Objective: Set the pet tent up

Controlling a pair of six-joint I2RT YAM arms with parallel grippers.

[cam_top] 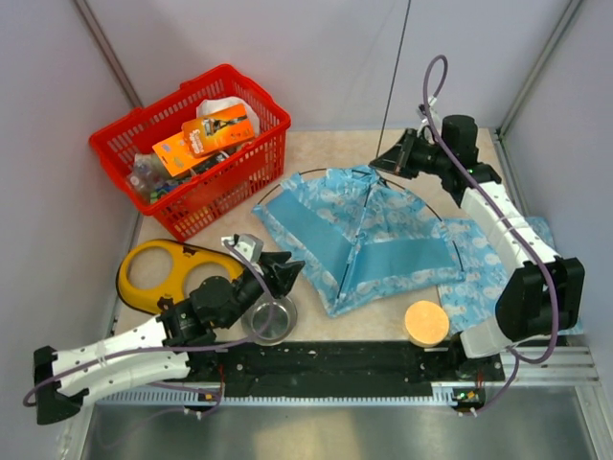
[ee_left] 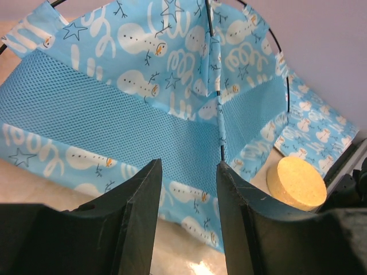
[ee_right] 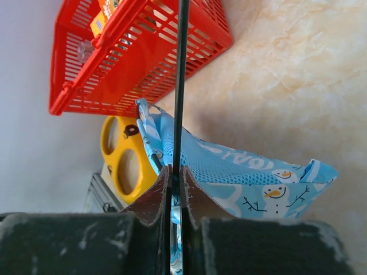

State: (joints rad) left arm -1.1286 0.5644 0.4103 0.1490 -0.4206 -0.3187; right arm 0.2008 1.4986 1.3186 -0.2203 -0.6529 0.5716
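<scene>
Right hand (cam_top: 391,156) clamped on the pole (ee_right: 181,86) at the far rim of the pet tent (cam_top: 359,225); left hand (cam_top: 278,271) released, seemingly just short of its near-left side.

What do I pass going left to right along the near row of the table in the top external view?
Yellow two-hole board → metal bowl → cork disc → blue printed mat. The pet tent is left out: it sits farther back and spans across both the bowl and the disc.
</scene>
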